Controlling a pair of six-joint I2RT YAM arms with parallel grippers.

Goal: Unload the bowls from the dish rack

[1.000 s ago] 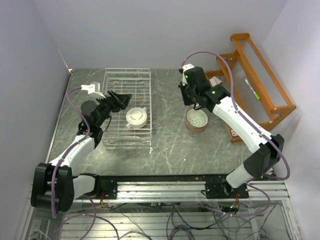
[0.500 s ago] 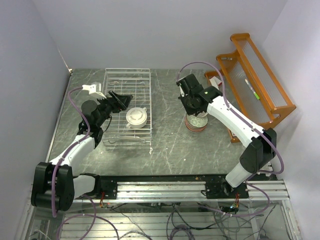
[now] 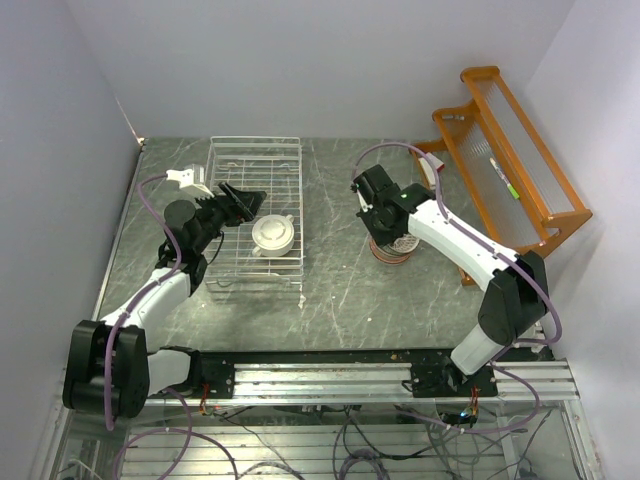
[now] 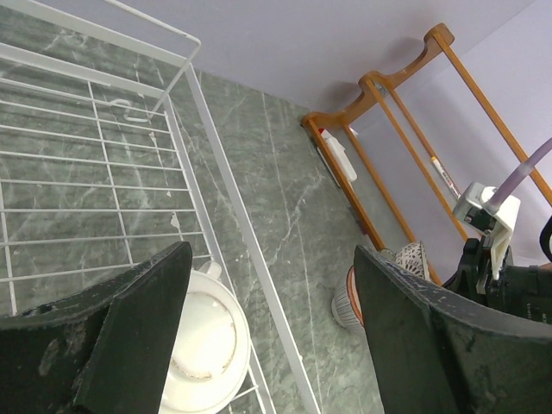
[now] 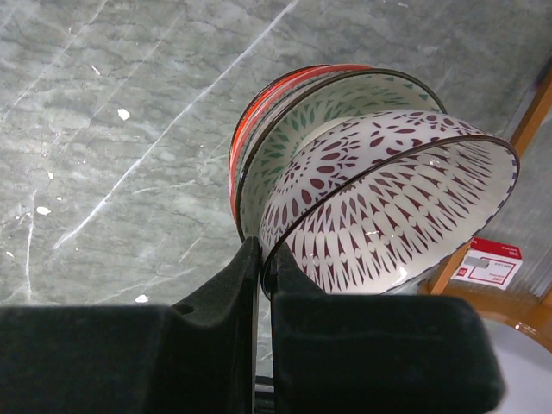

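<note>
Stacking is the step in hand: my right pincer [image 5: 265, 250] pinches the patterned bowl [image 5: 397, 207] by its rim, tilted into the stack [image 5: 267, 147] just beyond its tips. My left pincer [image 4: 272, 252] hangs spread above the cream bowl [image 4: 203, 345] in the dish rack [image 4: 229, 200] — next I'd release, then grasp that one.

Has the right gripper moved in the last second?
Yes: the right gripper came toward the near edge, away from the orange rack, over the bowl stack.
</note>
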